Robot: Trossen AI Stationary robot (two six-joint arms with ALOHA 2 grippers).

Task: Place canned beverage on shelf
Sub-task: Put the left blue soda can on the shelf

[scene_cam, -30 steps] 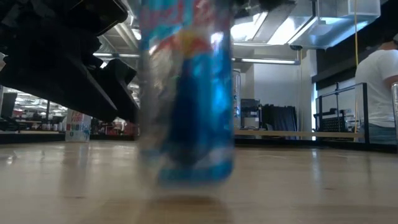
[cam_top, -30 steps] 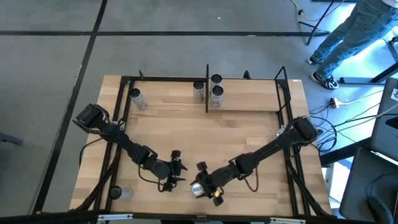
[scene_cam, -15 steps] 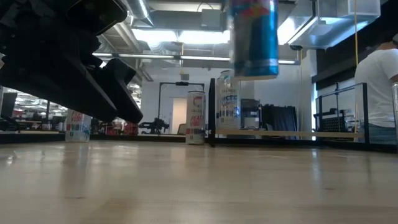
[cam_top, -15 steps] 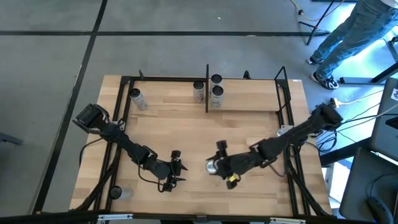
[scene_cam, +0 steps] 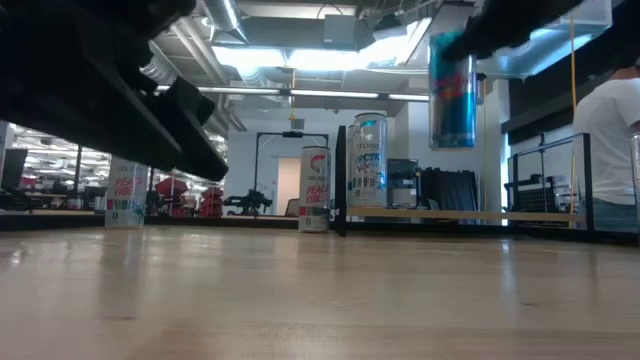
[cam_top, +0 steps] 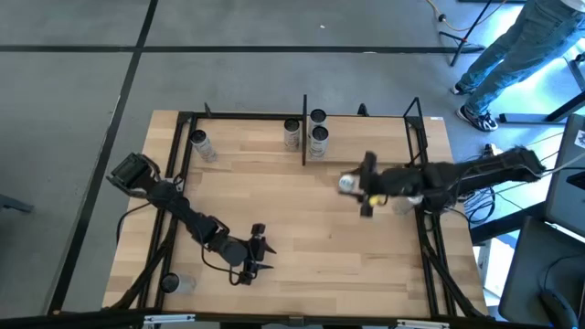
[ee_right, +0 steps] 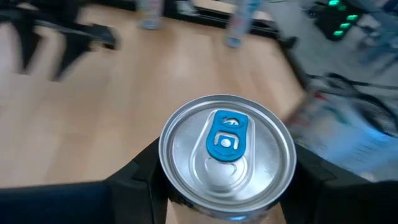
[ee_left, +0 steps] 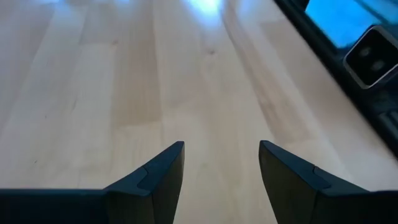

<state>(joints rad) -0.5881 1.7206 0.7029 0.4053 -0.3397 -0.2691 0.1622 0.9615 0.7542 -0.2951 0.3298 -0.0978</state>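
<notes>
My right gripper (cam_top: 358,186) is shut on a blue can with a silver top (ee_right: 227,149), held high over the table's right half, in front of the shelf (cam_top: 366,151). The shelf is a light wooden bay at the far edge between black uprights. The can also shows high up in the low view (scene_cam: 453,88). My left gripper (cam_top: 259,253) is open and empty just above the tabletop near the front edge; its wrist view (ee_left: 221,168) shows bare wood between the fingers. My right gripper pinches the can's side wall just under the top rim (ee_right: 166,198) between its two fingers (ee_right: 134,180), one on each side. The arm reaches in from the table's right side. The can is upright, top up, lifted clear of the table.
Two cans (cam_top: 318,128) stand in the shelf bay just right of the black divider (cam_top: 303,128). Two more cans (cam_top: 292,134) (cam_top: 199,144) stand left of it. A small object (cam_top: 170,283) sits at the near left corner. A person (scene_cam: 610,150) stands beyond the table's right.
My right gripper has lifted the blue can off the table near the front edge and carried it up, toward the right and toward the far edge, close to the shelf. The can has stayed upright. The right arm has stretched out level across the right side.
</notes>
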